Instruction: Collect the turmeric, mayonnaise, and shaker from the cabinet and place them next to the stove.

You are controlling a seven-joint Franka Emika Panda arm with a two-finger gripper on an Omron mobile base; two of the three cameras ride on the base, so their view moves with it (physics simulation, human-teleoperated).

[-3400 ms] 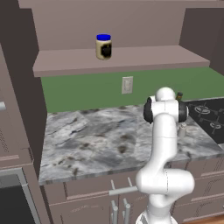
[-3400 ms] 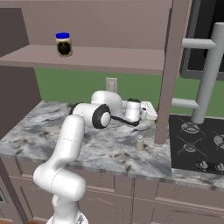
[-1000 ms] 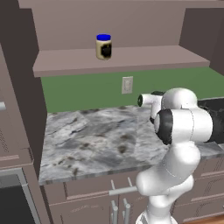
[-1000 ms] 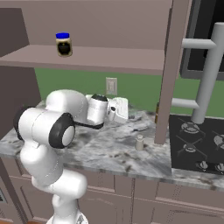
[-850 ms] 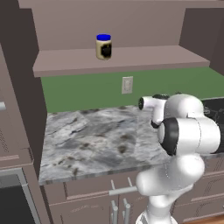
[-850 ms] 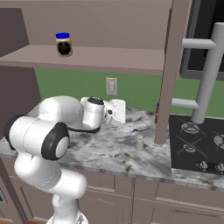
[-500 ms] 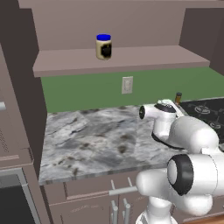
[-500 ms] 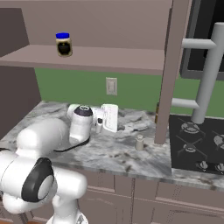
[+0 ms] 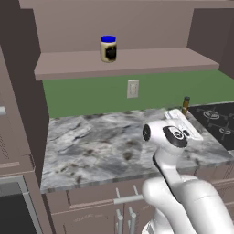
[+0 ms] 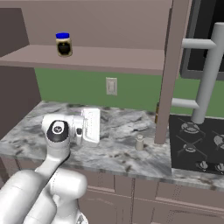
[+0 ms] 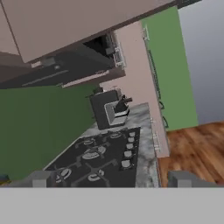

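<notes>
The mayonnaise (image 9: 108,49) (image 10: 64,44), a cream jar with a blue lid, stands alone on the cabinet (image 9: 155,61) (image 10: 113,60) shelf. On the counter, the slim turmeric (image 9: 185,104) stands beside the stove (image 9: 215,121) (image 10: 197,145) (image 11: 94,156). The small pale shaker (image 10: 139,142) stands on the marble just left of the stove. My white hand (image 9: 183,125) (image 10: 91,124) hovers low over the counter, well below the shelf. In the hand view my gripper (image 11: 112,178) is open and holds nothing, and it looks across the stove.
A marble counter (image 9: 96,146) (image 10: 118,153) runs under the shelf, with a wall outlet (image 9: 132,88) behind it. A mauve upright panel (image 10: 168,70) stands at the stove's left edge. A dark appliance (image 11: 109,109) sits beyond the stove.
The arm has folded down and its hand has swung lower over the counter, left in the right base view. The mayonnaise, turmeric and shaker have stayed put.
</notes>
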